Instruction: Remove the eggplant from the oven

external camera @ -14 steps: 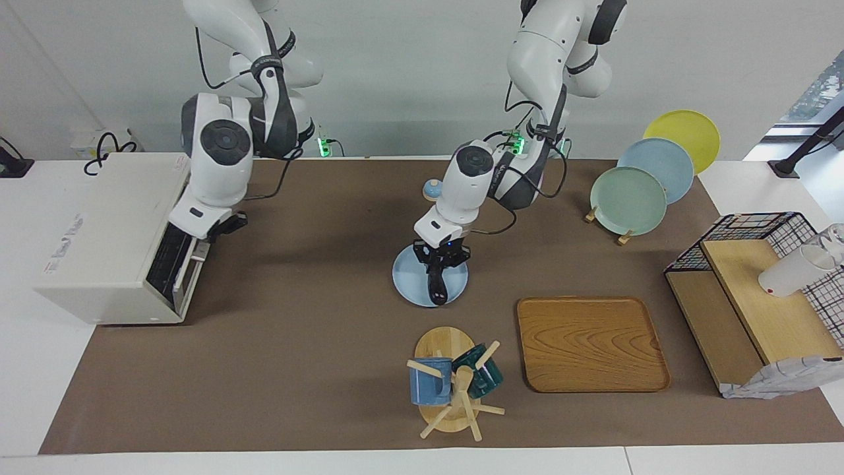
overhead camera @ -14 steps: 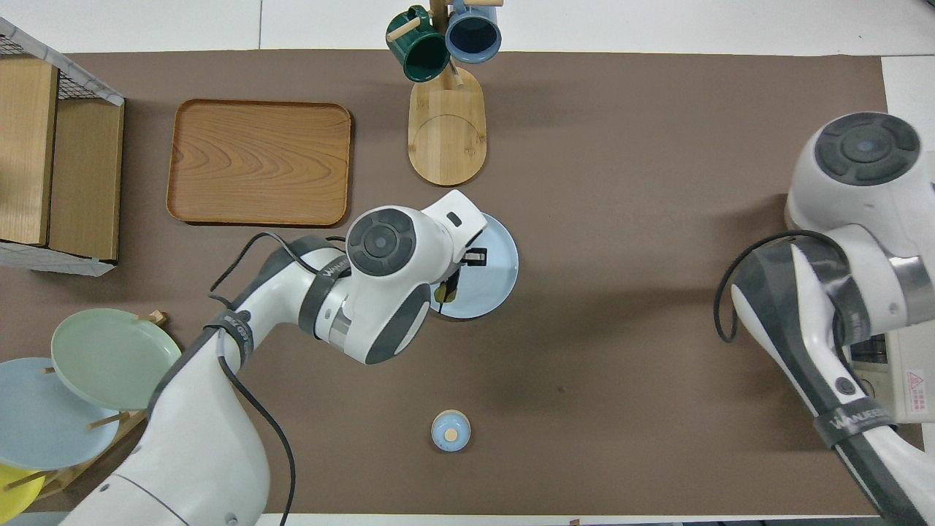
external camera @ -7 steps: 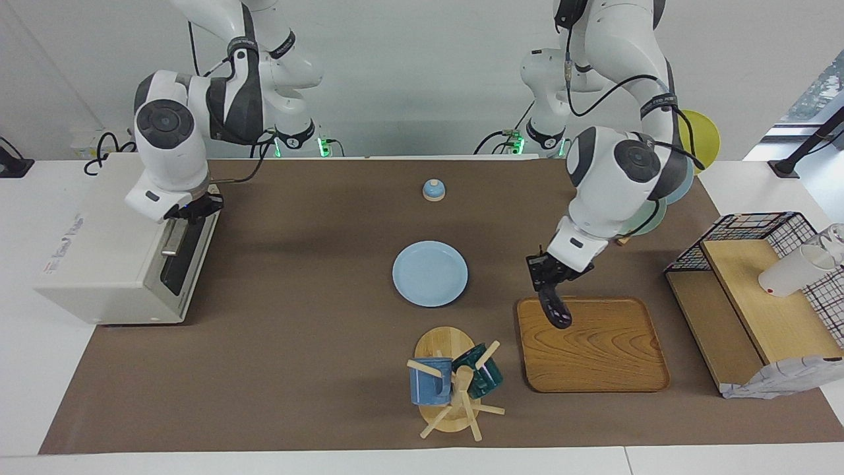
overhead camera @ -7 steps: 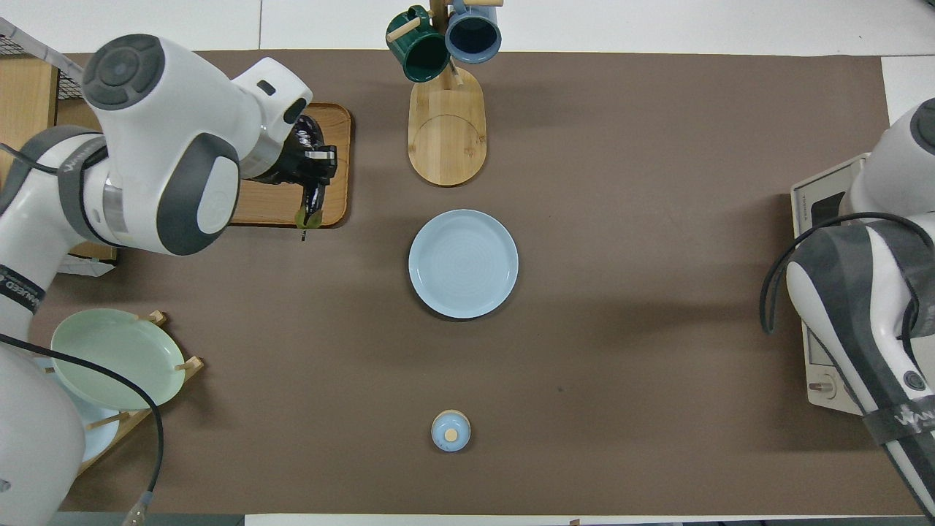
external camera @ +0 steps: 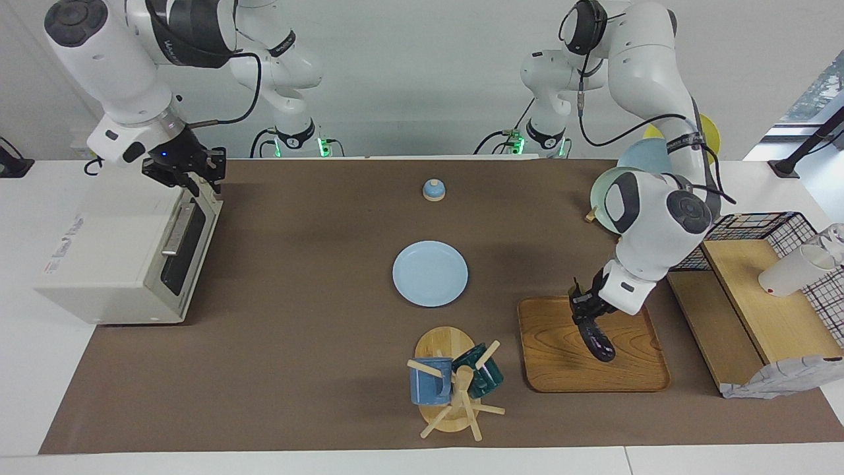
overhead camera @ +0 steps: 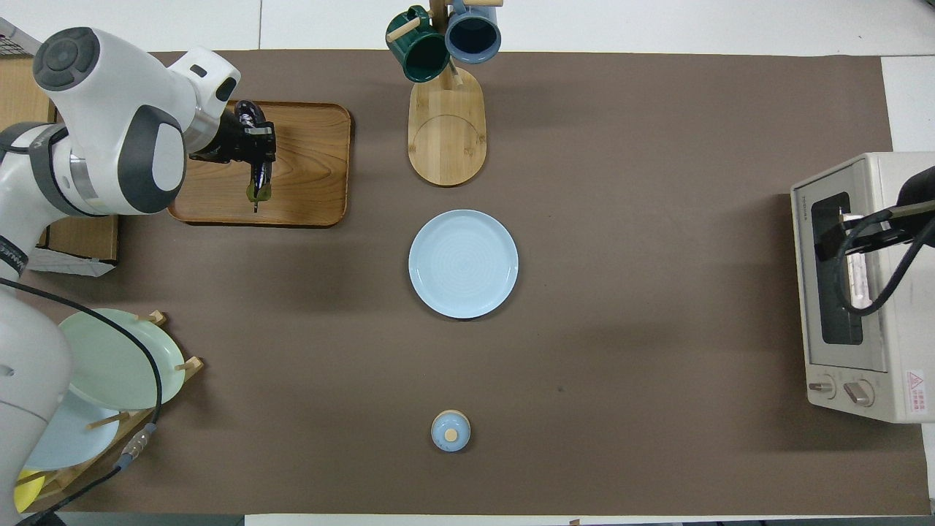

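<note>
Brown matting covers the table (external camera: 297,369) under both arms. At the left arm's end, the left gripper (external camera: 583,309) is clamped tight on the eggplant (external camera: 597,338), which hangs slanted over the wooden tray (external camera: 626,376); whether its tip touches the wood is unclear. At the right arm's end, the right gripper (external camera: 198,173) hovers just above the top edge of the oven (external camera: 99,264), fingers (external camera: 210,178) parted and holding nothing. The oven's door looks closed. Between them lies a light blue plate (external camera: 430,273).
</note>
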Robot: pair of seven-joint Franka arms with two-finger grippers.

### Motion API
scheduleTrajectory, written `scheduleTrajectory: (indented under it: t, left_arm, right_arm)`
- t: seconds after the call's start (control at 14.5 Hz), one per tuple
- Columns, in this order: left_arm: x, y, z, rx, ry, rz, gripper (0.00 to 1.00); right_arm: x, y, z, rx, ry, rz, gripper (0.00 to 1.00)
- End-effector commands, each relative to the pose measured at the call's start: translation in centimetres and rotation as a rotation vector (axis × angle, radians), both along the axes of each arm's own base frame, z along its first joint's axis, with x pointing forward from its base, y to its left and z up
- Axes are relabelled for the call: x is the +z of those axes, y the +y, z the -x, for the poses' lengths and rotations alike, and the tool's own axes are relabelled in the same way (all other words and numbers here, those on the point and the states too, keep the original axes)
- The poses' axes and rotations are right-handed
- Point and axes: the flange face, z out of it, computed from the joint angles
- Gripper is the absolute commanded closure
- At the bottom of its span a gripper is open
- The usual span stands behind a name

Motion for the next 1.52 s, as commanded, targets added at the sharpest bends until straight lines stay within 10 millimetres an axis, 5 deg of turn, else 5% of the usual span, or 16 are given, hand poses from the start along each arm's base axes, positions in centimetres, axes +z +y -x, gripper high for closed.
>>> scheduleTrajectory:
  t: [0.0, 0.34, 0.48, 0.83, 1.45]
  left_arm:
    - [-2.0, 0.2, -1.1, -0.022, -0.057, -0.026, 1.0]
    - [-2.5, 0.7, -0.7, -0.109, -0.054, -0.038, 1.0]
    - [-2.5, 1.7, -0.8, -0.14, -0.044, -0.043, 0.0]
    - [0.4, 2.8, -0.5, -0.138, -0.052, -0.048, 0.0]
    - [13.0, 4.8, 4.0, -0.119, 0.01, -0.074, 0.0]
  right_arm:
    - [-0.1, 0.0, 0.0, 0.012, 0.016, -0.027, 0.0]
    - [0.1, 0.2, 1.0, 0.01, 0.014, -0.008, 0.0]
    - [0.2, 0.6, 0.8, 0.029, 0.004, 0.023, 0.0]
    - [0.5, 1.2, 0.7, -0.03, 0.012, 0.056, 0.0]
    - [1.5, 1.2, 0.1, -0.052, -0.056, 0.041, 0.0]
